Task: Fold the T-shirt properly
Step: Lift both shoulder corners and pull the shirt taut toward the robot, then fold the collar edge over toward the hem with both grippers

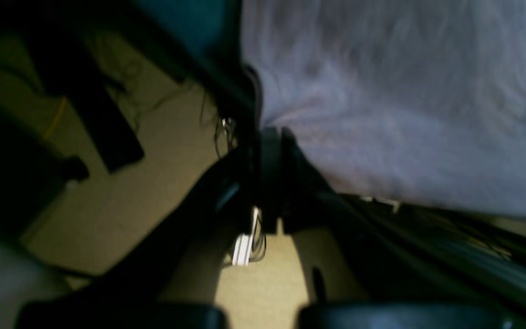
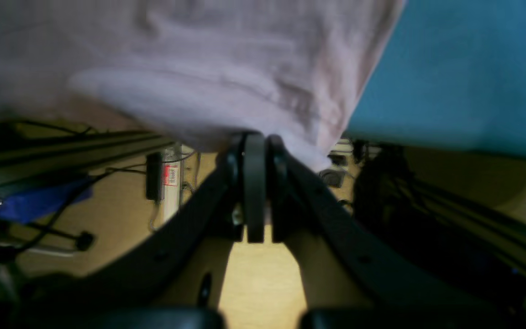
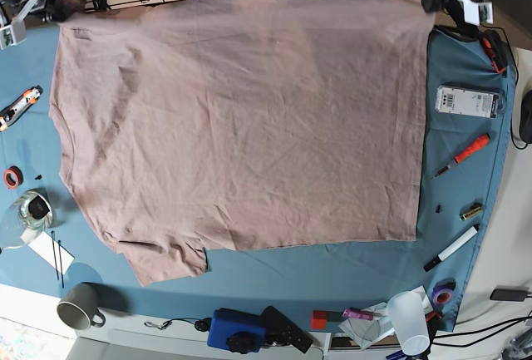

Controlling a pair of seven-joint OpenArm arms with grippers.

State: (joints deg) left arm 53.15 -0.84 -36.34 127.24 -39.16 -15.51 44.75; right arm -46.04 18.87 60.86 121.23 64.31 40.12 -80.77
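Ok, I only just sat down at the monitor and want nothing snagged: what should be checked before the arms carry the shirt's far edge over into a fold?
1. Left gripper shut on the T-shirt: ok, cloth bunches at its closed tips.
2. Right gripper shut on the T-shirt: ok, hem pinched between its jaws.
3. Both grips at the far edge's corners: ok in the base view.
4. Body lying flat: ok, though wrinkled.
5. Near sleeve spread out: not ok, it is crumpled.
6. Tools beside the shirt, such as the orange marker, clear of the cloth: ok, they lie apart on the blue table cloth.
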